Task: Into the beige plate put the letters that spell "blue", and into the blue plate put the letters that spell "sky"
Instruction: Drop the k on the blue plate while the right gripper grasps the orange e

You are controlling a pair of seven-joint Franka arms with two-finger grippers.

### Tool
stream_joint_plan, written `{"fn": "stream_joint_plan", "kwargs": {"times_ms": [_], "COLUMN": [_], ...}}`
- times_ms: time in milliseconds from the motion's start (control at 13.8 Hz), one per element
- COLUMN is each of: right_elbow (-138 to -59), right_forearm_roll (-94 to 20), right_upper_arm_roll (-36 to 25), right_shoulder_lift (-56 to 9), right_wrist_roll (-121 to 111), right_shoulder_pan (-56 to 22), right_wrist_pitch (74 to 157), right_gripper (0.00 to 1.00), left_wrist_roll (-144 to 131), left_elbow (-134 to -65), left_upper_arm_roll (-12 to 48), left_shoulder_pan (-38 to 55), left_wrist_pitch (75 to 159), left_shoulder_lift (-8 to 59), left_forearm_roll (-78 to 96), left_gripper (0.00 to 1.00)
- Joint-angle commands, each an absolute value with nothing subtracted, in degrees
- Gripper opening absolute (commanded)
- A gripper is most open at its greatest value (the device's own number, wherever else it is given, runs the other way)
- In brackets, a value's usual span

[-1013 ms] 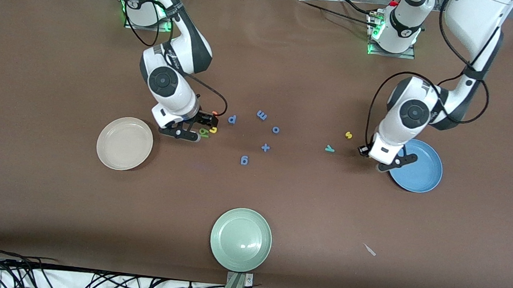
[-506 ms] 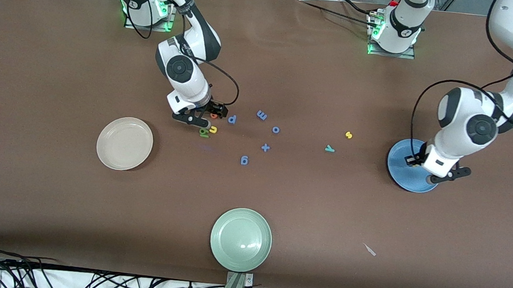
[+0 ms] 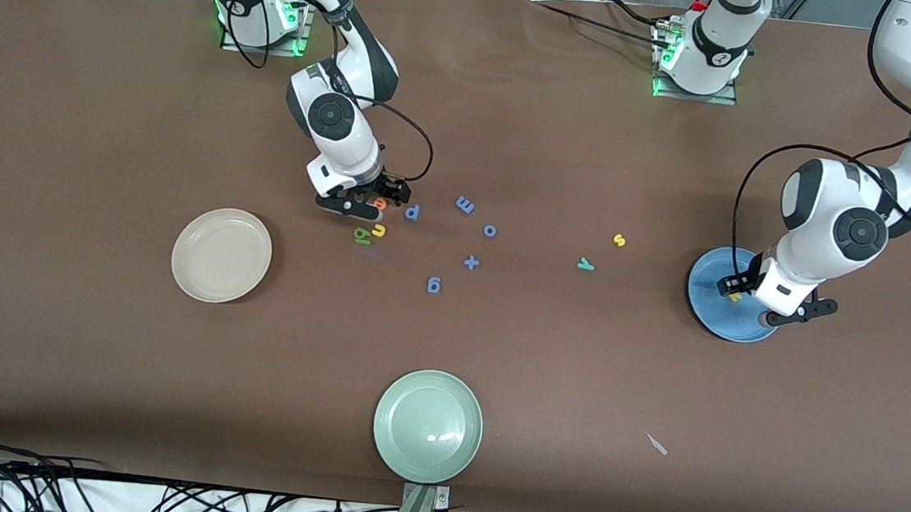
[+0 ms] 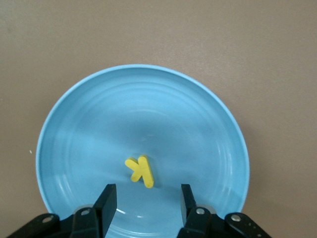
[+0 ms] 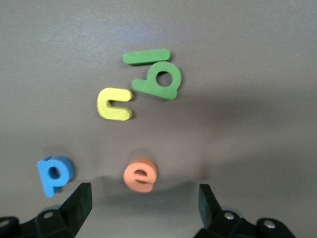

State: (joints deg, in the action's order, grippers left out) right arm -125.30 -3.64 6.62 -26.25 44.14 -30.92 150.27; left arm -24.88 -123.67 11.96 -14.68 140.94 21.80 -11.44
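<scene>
Front view shows no brand or label; the only writing read is the foam letters themselves. The left gripper [image 3: 737, 290] is seen over the blue plate [image 3: 706, 311], with a speck of yellow at its tips. Only in the left wrist view is that speck read as the yellow k [image 4: 140, 171], lying flat in the plate just ahead of the parted, empty fingers [image 4: 105, 201], free of both. The right gripper [image 3: 368, 203] is hung low over the orange e [image 3: 380, 203], which is half hidden in the front view. In the right wrist view the e [image 5: 140, 174] is shown between wide-spread jaws, untouched, with the yellow u [image 5: 114, 104], the green b [image 5: 161, 81] and the green l [image 5: 146, 56] ahead of them. The beige plate [image 3: 197, 283] is shown bare.
</scene>
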Motion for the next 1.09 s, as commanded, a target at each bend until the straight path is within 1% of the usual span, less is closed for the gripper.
{"fn": "stream_joint_plan", "kwargs": {"times_ms": [0,217,362,434,651,796,868,941,1013], "right_elbow": [-125.9,-125.8,-125.7,-125.7,-125.7,-125.6,-125.2,-123.3,-120.8], "right_forearm_roll": [-1.9,-1.9,-1.9,-1.9,-1.9,-1.9,-1.8,-1.7,-1.7], "right_upper_arm_roll": [5.6,5.6,5.6,5.6,5.6,5.5,5.0,3.8,2.5], "right_shoulder_lift": [-27.6,-28.4,-28.1,-28.0,-27.9,-27.2,-25.7,-24.0,-22.7], "right_wrist_roll": [44.6,44.6,44.6,44.7,44.7,44.3,43.7,42.7,40.3], "right_shoulder_pan": [-31.4,-31.5,-31.5,-31.5,-31.5,-31.4,-31.4,-31.3,-31.3], "right_wrist_pitch": [153.6,154.7,154.5,154.4,154.3,154.1,151.8,146.5,139.9], "right_gripper": [0.89,0.67,0.5,0.43,0.31,0.29,0.29,0.29,0.29], "left_wrist_roll": [-35.6,-41.1,-52.4,-57.9,-70.5,-80.2,-83.2,-85.7,-88.0], "left_elbow": [-123.4,-123.4,-123.4,-123.4,-123.4,-123.2,-122.4,-121.6,-120.9], "left_upper_arm_roll": [15.5,16.8,19.6,20.5,20.5,20.5,20.5,20.5,20.5], "left_shoulder_pan": [-12.8,-10.2,-8.5,-7.5,-2.0,1.3,1.9,2.7,2.7], "left_wrist_pitch": [141.2,141.7,141.6,141.6,141.5,141.6,141.6,141.6,141.6], "left_shoulder_lift": [22.3,22.9,22.9,22.9,23.0,23.2,24.0,25.1,26.4], "left_forearm_roll": [-12.7,-11.8,-11.9,-11.9,-12.1,-12.0,-12.1,-11.9,-11.9], "left_gripper": [0.6,0.6,0.6,0.6,0.62,0.63,0.64,0.69,0.71]}}
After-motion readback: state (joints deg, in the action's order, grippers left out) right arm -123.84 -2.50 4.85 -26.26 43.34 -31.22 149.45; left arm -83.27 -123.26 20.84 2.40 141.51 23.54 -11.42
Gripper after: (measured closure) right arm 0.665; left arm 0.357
